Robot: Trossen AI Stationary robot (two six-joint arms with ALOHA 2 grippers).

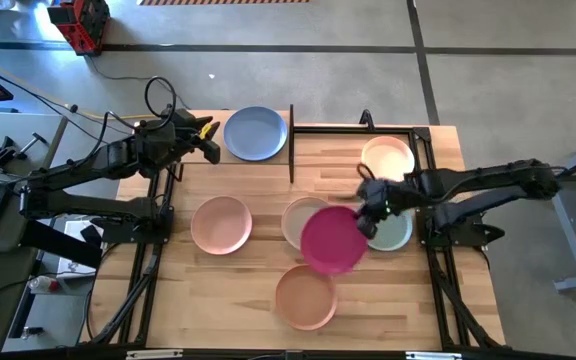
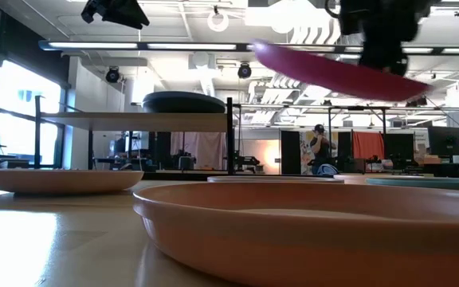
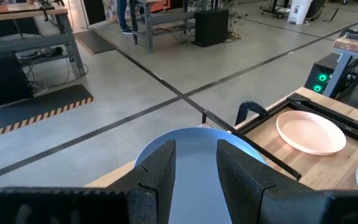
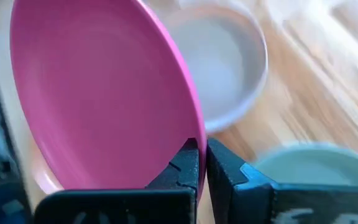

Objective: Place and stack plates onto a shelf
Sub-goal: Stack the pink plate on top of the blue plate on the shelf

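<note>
Tool work falls to the right tool (image 1: 371, 222), whose jaws are pinched tight on the rim of the magenta plate (image 1: 332, 239), carried tilted in the air above the tabletop (image 1: 248, 270). The left tool (image 1: 211, 145) is held with a gap between its fingers, nothing between them, just beside the blue plate (image 1: 256, 133) on the shelf (image 1: 268, 160).

Below the lifted plate, the beige plate (image 1: 296, 218) and the sage green plate (image 1: 394, 231) are seen on the tabletop. The peach-orange plate (image 1: 305, 297) lies nearer the front edge, the pink plate (image 1: 220, 224) to the left, and the cream plate (image 1: 387, 157) toward the back right.

Each plate is judged stiff, light and matte, hence not very slippery, yet breakable if dropped. Being shallow and wide, a plate is best taken by its raised rim; held at one edge only, it is likely to sag or swing, so slow carrying is advised.
</note>
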